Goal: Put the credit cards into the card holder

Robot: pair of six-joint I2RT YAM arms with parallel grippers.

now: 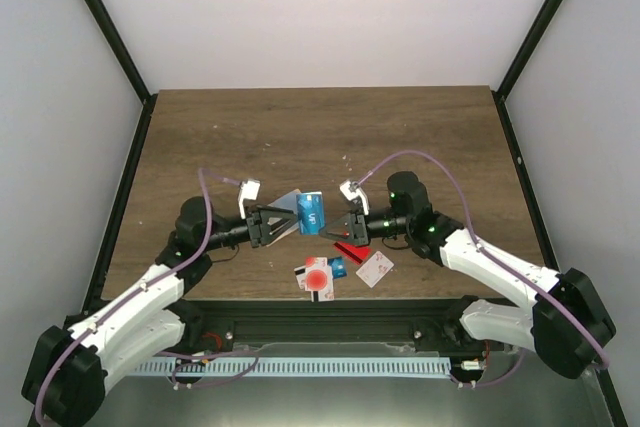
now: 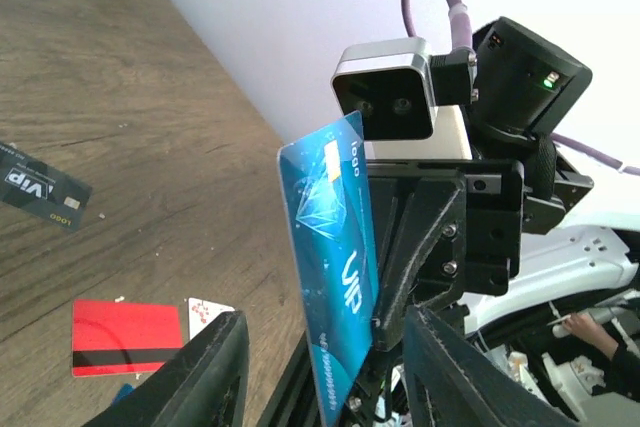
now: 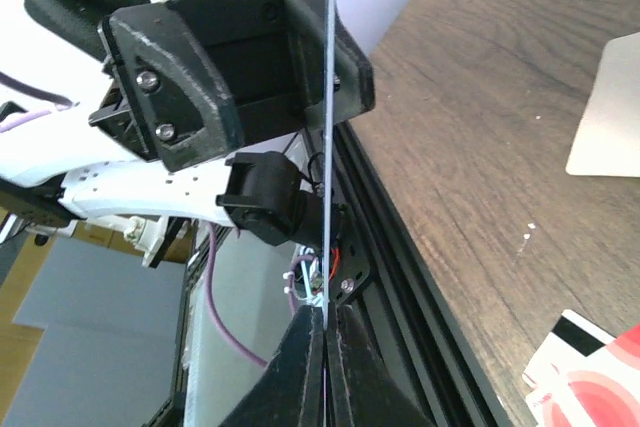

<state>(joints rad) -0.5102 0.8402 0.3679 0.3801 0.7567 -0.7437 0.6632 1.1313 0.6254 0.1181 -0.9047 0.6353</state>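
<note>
My right gripper (image 1: 343,228) is shut on the blue card (image 1: 310,213) and holds it upright above the table. In the right wrist view the card shows edge-on (image 3: 327,127) between the shut fingertips (image 3: 327,322). My left gripper (image 1: 272,223) is open, and the blue card (image 2: 335,277) stands between its spread fingers (image 2: 200,367) without being clamped. The pale card holder (image 1: 284,201) lies flat on the table just beyond the left gripper, and also shows in the right wrist view (image 3: 610,112). Red (image 1: 349,250), red-dot (image 1: 318,277) and white (image 1: 375,267) cards lie near the front edge.
A black VIP card (image 2: 40,192) lies on the wood, with a red black-striped card (image 2: 125,335) and a white red-dotted card (image 2: 205,315) nearer. The table's black front rail (image 3: 420,277) runs along the table's front edge. Dark frame posts stand at the table's sides.
</note>
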